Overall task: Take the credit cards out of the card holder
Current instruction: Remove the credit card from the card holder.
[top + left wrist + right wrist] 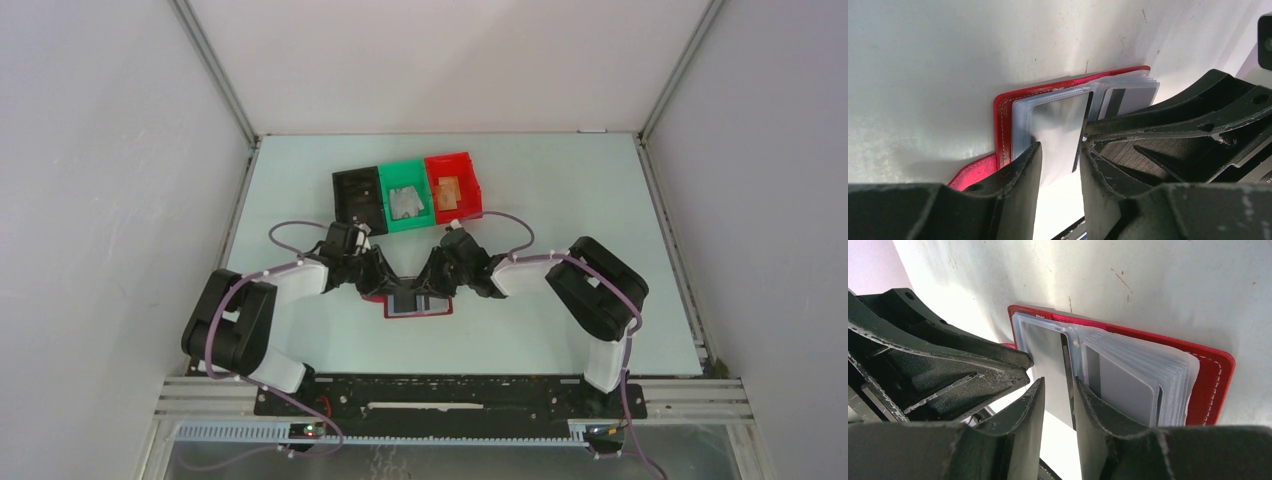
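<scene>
The dark-red card holder [444,310] lies open and flat on the table, its clear sleeves fanned out. In the left wrist view its red cover [1003,120] frames a sleeve with a pale grey card [1058,115] in it, and a card with a dark stripe [1128,97] lies beyond. My left gripper [1060,144] is open, its tips down on that sleeve, nothing pinched. My right gripper [1059,381] is open too, its tips straddling the dark inner edge of the grey card [1048,350] beside the sleeve stack [1120,385]. Both grippers [392,290] [432,288] meet nose to nose over the holder.
Three small bins stand in a row behind the holder: black [358,198], green [387,205] with a grey card [405,203] inside, red [470,185] with a tan card [449,191] inside. Enclosure walls close in left, right and back.
</scene>
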{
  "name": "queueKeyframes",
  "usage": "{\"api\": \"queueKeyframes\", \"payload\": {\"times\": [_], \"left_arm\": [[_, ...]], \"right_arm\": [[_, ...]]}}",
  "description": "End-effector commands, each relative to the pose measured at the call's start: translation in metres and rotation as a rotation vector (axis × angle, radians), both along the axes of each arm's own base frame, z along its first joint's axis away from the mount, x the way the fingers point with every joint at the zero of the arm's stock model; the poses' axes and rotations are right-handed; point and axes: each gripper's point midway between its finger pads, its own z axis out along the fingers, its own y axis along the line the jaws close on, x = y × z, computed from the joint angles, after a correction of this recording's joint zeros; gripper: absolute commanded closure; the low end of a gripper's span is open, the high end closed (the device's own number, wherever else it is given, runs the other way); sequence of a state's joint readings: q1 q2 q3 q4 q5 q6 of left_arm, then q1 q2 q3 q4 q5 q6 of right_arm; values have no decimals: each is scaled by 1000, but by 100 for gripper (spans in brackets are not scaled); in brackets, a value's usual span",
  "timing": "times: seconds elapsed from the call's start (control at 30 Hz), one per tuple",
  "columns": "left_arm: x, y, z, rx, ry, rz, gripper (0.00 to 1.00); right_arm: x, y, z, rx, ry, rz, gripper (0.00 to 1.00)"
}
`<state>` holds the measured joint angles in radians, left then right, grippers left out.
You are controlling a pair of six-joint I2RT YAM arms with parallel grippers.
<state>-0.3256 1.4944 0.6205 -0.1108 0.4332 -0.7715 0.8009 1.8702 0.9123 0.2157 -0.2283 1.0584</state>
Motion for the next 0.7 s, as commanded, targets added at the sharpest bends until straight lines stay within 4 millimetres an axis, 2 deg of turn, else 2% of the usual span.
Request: {"api": "queueKeyframes", "payload": {"times": [0.0, 0.2, 0.5, 0.67], "left_arm": [[-17, 29, -34, 135, 79, 55, 60], [-11, 26, -13, 101, 3, 60, 58], [-22, 12, -33, 18, 76, 42, 60], [-23, 11, -36, 14, 84, 35, 63]], "right_arm": [[-2, -35, -35, -210, 29, -78, 62], [-5, -33, -35, -230, 24, -67, 62], [-6, -29, -31, -214, 20, -64, 64], [-6, -21, -28, -92, 46, -73, 65]]}}
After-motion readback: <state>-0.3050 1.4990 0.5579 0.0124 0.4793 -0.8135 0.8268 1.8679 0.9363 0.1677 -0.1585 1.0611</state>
